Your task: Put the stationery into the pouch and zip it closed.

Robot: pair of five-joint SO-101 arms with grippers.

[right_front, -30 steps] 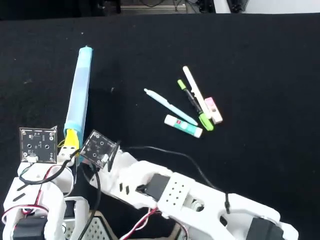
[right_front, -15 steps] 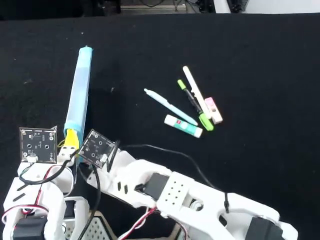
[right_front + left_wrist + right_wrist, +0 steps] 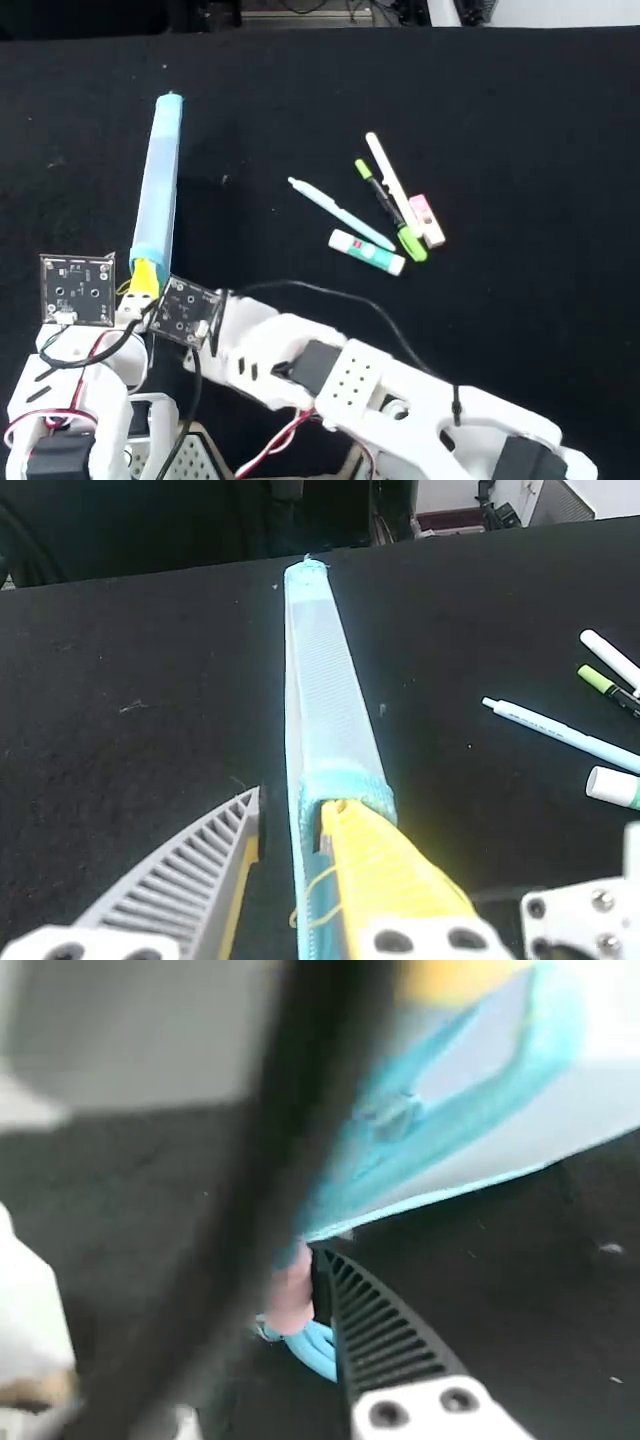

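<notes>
Blue pouch (image 3: 325, 710) end lies between left fingers (image 3: 390, 880).

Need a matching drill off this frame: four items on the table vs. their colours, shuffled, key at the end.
Items:
1. pouch
2. eraser
3. highlighter
4. glue stick

Colours:
A. white and green
B. pink
C. light blue
D. green ends, black middle

Pairs: 1-C, 2-B, 3-D, 4-A
</notes>
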